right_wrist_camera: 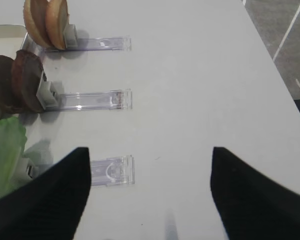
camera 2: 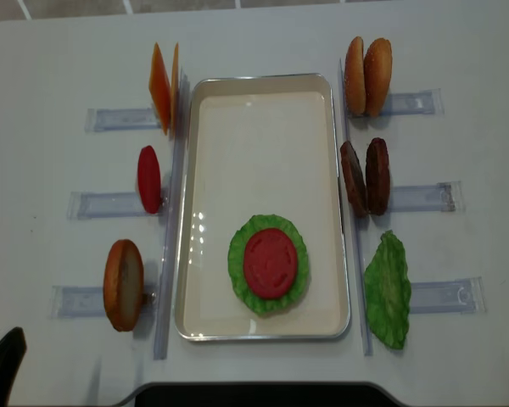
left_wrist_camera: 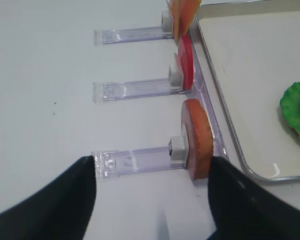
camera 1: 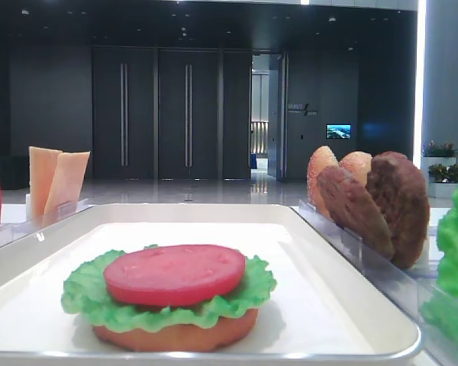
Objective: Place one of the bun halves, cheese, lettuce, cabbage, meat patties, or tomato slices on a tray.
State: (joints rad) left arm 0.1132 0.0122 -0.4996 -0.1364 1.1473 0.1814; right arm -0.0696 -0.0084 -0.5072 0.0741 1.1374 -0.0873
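On the white tray lies a stack: a bun half, lettuce and a tomato slice on top. My left gripper is open over the table, empty. An upright bun half stands in its holder just ahead of the right finger. My right gripper is open too, above bare table near a clear holder. A green leaf lies right of the tray; I cannot tell whether it is lettuce or cabbage.
Left of the tray, clear holders carry cheese, a tomato slice and a bun half. On the right stand two bun halves and two meat patties. The table's front edge is near both grippers.
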